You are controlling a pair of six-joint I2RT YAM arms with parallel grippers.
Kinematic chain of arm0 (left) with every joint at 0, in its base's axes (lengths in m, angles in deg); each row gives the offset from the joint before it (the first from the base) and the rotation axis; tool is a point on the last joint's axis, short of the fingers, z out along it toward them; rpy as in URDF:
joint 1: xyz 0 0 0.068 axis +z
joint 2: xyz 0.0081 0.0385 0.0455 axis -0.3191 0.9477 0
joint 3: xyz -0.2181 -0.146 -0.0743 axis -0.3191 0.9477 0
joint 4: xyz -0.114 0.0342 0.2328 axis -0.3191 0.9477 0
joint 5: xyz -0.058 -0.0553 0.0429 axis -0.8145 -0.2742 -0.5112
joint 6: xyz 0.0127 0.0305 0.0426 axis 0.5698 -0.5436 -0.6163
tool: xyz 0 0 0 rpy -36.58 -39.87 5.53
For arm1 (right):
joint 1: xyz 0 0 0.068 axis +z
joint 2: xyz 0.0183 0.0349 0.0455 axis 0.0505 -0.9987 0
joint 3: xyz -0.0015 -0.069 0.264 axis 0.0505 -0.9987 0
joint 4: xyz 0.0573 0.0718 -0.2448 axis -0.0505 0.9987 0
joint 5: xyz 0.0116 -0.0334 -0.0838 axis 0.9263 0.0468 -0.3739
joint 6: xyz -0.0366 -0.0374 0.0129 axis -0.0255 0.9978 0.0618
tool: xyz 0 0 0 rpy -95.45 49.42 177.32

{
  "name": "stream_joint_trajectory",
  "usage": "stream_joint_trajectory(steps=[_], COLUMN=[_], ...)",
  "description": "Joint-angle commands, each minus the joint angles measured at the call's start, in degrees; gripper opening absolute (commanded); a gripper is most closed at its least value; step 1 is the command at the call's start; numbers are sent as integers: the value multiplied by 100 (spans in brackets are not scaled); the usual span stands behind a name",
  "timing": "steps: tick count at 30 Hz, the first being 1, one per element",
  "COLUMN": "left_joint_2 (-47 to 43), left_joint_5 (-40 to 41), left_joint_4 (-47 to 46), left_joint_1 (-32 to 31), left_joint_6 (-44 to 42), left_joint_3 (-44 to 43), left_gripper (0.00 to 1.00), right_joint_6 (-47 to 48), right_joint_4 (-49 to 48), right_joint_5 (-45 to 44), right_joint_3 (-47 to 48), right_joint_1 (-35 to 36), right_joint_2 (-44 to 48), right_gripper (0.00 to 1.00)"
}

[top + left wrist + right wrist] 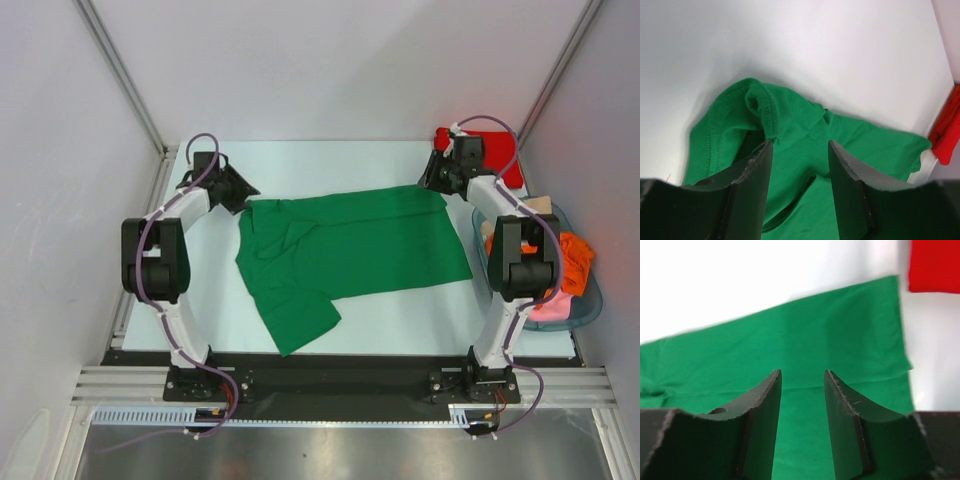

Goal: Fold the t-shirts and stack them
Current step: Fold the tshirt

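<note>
1. Green t-shirt [350,250] lies spread mid-tabletop [215,320], its left end bunched, not folded yet.
2. Left fingers [752,185] and right fingers [765,410]: both open, empty, over its far corners.
3. Looks like the flattening step. Next move needs a grip on the rumpled left edge, then the fold.
4. Count: 1 green, 1 red t-shirt [503,160] far right; bin [597,296] shows 1 orange, 1 pink, 1 beige garment.

Bright, even light comes from above, the white table [840,50] glows washed-out in both wrist views, and the green shirt [815,350] looks soft and blurry in the right wrist view.
</note>
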Motion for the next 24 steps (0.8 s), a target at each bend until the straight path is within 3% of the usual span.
stream_joint_trajectory(steps=[1,17,24], left_joint_2=[172,832,1105], left_joint_5=[-67,-163,-348], left_joint_4=[-136,-487,-699], left_joint_1=[36,344,352], left_joint_6=[318,353,389], left_joint_3=[-253,-358,-437], left_gripper=[53,53,44], right_joint_6=[55,-103,-314], right_joint_4=[-307,-387,-571], right_joint_5=[120,244,191], right_joint_3=[54,1241,1452], right_joint_1=[-215,-259,-259], right_joint_2=[-191,-1245,-1615], right_gripper=[45,41,40])
